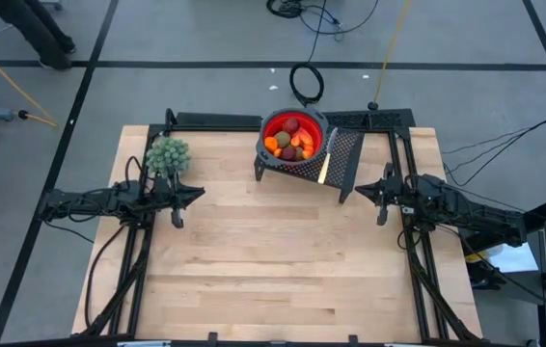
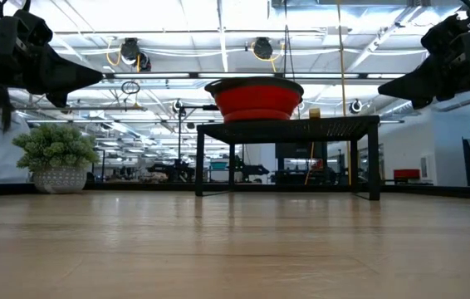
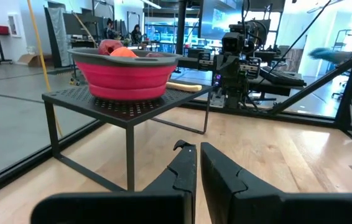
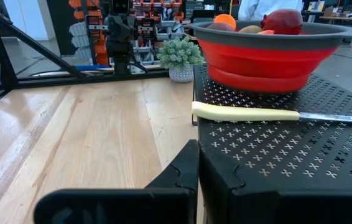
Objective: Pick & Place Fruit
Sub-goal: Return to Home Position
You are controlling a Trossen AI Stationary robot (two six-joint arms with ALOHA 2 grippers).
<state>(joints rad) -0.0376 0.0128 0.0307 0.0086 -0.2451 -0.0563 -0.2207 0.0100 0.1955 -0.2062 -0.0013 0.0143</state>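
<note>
Fruit sits piled in a red strainer bowl with a soft ribbed wall and dark rim: a dark red ball, a brownish-green oval and orange pieces show on top. The bowl stands on a black perforated metal shelf with thin legs, at the table's far edge. A knife with a pale yellow handle lies flat on the shelf just beside the bowl. A bushy green clump in a white textured pot is on the far left of the light wood plank table. Left gripper hangs at the left side, fingers nearly together with only a slit, holding nothing. Right gripper is at the right side near the shelf, fingers together and empty. Beyond are a grey floor with dark lines, loose cables and bright ceiling lights.
</note>
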